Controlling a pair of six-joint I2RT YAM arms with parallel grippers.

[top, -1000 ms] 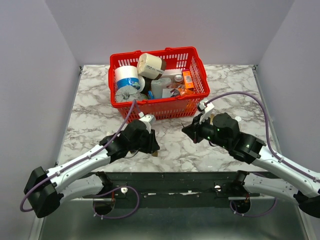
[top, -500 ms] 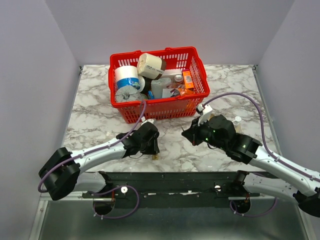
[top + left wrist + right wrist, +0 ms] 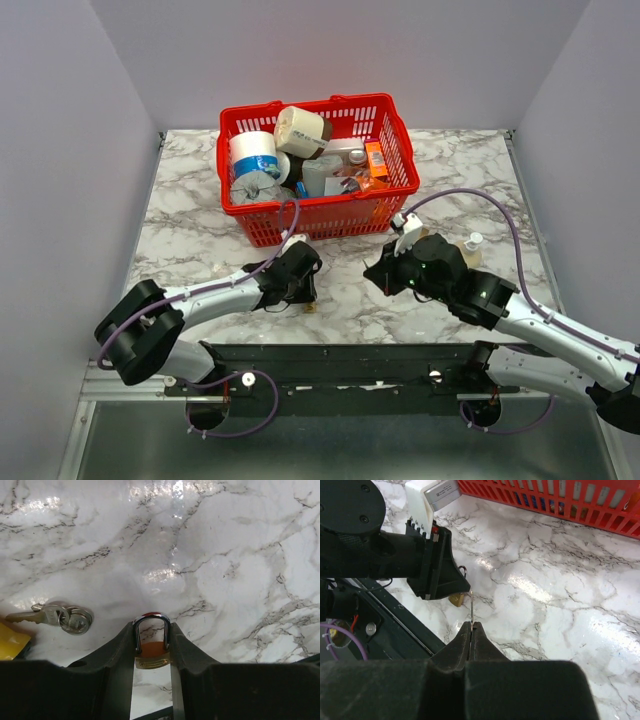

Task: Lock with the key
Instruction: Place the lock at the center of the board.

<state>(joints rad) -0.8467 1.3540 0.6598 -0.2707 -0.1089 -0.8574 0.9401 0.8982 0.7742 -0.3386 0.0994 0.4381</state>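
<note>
My left gripper (image 3: pixel 151 630) is shut on a small brass padlock (image 3: pixel 151 655) with a steel shackle, held just above the marble table near its front edge. In the top view the left gripper (image 3: pixel 303 285) has the padlock (image 3: pixel 310 307) at its tip. My right gripper (image 3: pixel 471 626) is shut on a thin key (image 3: pixel 471 606) seen edge-on, its tip pointing toward the padlock (image 3: pixel 456 599) and a short way from it. In the top view the right gripper (image 3: pixel 377 272) sits right of the padlock.
A spare bunch of keys (image 3: pixel 55 616) on a ring lies on the table left of the padlock, next to a yellow object (image 3: pixel 10 642). A red basket (image 3: pixel 318 200) full of several items stands behind both arms. The table's dark front rail (image 3: pixel 340 362) runs close below.
The left arm has swung its elbow inward and the left gripper with the padlock has come down. The right gripper has come down a little.
</note>
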